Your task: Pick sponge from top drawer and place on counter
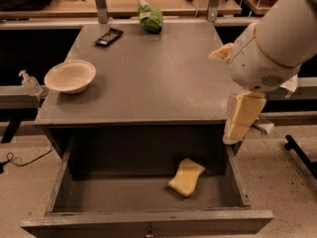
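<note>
Sponge (186, 177) seen in open top drawer (148, 218), lower centre.
Gripper (241, 119) is held right of counter (148, 73); it is open and empty.

- We see the sponge (186, 177) in a plain pale yellow.
- We find the top drawer (148, 221) and the counter (148, 78) both dull grey, the counter with lighter scuffs.
- The gripper (237, 125), at the counter's right front corner, looks pale yellow to us, under a white arm (277, 38).
- We note a cream bowl (70, 76), a green bag (150, 17) and a black packet (109, 36).
- We see the floor (25, 182) beige with dark specks.
</note>
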{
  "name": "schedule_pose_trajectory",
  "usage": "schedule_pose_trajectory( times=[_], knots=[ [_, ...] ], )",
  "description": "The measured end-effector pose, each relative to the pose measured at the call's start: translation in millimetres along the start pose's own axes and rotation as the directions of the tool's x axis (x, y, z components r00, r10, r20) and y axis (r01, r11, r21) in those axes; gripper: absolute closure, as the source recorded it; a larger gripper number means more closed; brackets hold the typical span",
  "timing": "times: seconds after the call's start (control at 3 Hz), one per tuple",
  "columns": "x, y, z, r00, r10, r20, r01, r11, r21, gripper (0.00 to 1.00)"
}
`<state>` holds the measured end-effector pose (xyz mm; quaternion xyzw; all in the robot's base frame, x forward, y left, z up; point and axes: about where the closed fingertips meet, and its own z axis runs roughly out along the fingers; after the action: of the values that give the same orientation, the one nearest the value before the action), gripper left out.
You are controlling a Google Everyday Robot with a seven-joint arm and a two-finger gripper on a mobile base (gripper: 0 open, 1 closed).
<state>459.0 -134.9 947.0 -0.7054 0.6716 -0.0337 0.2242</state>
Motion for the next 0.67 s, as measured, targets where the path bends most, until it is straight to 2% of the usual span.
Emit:
schedule_pose_trajectory(
  times=[0.33, 0.67],
  knots=[
    [-16.0, 0.5, 32.6, 0.996, -0.082, -0.017, 0.083, 0.9965, 0.014, 0.0],
    [-15.4, 0.3, 38.4, 0.996, -0.09, -0.029, 0.091, 0.9957, 0.02, 0.0]
  ],
)
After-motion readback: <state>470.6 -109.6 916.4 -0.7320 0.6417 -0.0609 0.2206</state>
